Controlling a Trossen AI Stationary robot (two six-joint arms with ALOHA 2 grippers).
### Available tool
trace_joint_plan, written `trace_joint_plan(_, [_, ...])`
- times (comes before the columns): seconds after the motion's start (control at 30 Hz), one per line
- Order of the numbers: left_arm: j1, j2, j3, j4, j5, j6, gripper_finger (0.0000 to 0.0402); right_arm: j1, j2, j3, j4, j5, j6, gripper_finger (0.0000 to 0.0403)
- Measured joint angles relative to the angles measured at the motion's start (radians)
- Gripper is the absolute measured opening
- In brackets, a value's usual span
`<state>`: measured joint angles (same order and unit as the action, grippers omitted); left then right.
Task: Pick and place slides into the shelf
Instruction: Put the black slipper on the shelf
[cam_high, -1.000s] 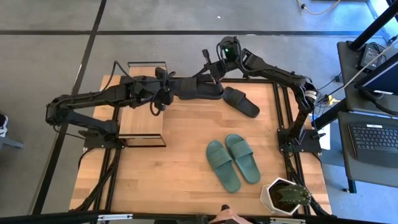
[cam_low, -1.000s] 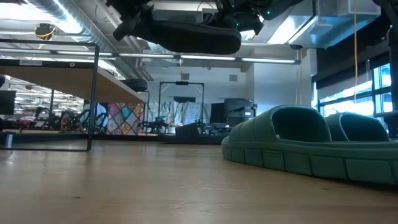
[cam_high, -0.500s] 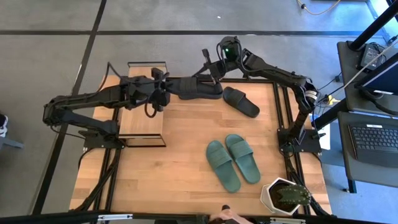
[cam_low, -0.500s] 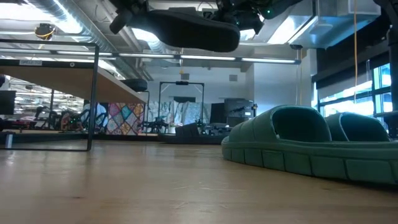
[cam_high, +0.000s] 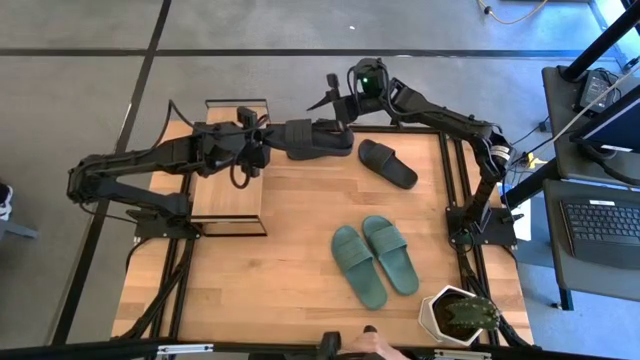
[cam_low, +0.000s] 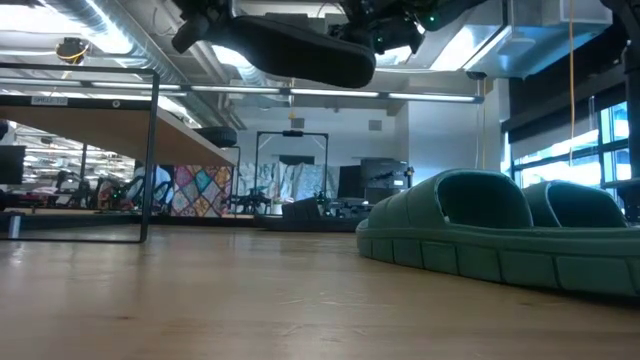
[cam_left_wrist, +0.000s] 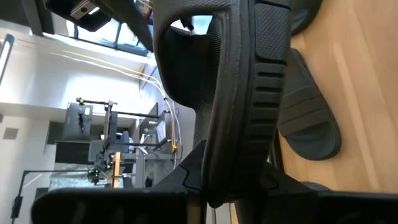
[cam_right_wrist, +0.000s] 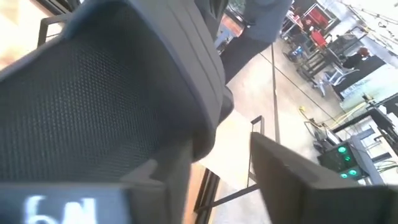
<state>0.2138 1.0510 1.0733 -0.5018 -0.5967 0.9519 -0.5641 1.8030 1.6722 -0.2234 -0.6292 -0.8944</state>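
Left gripper (cam_high: 272, 137): jaws pinched on one end of a black rubber slide sandal (cam_high: 318, 137), holding it in the air above the far edge of the wooden tabletop (cam_high: 290, 260), just beside the shelf. Left wrist view shows its ribbed sole edge clamped between the fingers (cam_left_wrist: 186, 177).

Right gripper (cam_high: 337, 95): jaws spread, at the sandal's other end; right wrist view shows a gap between one finger (cam_right_wrist: 298, 180) and the mesh strap. Touching or clear, can't tell.

Held sandal roughly level, slightly tilted in the low view.

Small shelf with light wooden top and thin black frame (cam_high: 228, 190) stands on the left of the table. Second black slide (cam_high: 388, 163) lies nearby on the table; teal-green pair (cam_high: 374, 259) side by side nearer the front.
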Motion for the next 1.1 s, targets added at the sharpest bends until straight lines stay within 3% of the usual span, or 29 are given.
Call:
trace_joint_plan(0.17, [0.0, -0.027, 0.0, -0.04, -0.043, -0.012, 0.0036, -0.001, 0.0, 0.0, 0.002, 0.072, 0.0, 0.0277])
trace_joint_plan(0.33, [0.001, -0.093, 0.002, -0.099, -0.096, -0.058, 0.0036, -0.001, 0.0, 0.0, -0.01, 0.071, -0.005, 0.0328])
trace_joint_plan(0.53, [0.002, -0.156, 0.002, -0.193, -0.152, -0.141, 0.0036, 0.007, 0.0, 0.0, 0.03, 0.09, -0.023, 0.0339])
trace_joint_plan(0.8, [0.002, -0.179, 0.002, -0.336, -0.255, -0.239, 0.0034, 0.08, 0.0, 0.0, 0.035, 0.336, -0.067, 0.0336])
trace_joint_plan(1.1, [0.002, -0.177, 0.002, -0.355, -0.295, -0.245, 0.0034, 0.139, 0.0, 0.0, -0.031, 0.566, -0.214, 0.0336])
